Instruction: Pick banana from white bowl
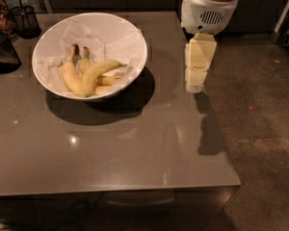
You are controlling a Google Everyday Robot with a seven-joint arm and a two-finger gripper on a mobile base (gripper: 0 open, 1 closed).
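Note:
The white bowl (136, 46), lined with crumpled white paper, stands on the back left part of the grey table (135, 153). In it lies the banana (97, 73), long and curved, with its thin stem pointing right. Two shorter bananas with dark brown ends (70, 73) lie beside and under it. My gripper (195, 83) hangs from the white arm housing (208, 11) above the table's right side. It is to the right of the bowl, apart from it, and holds nothing that I can see.
A dark wire-mesh cup (25, 19) stands at the back left corner. A dark rounded object (1, 52) sits at the left edge. The table's right edge runs just right of the gripper, with brown floor (265, 129) beyond.

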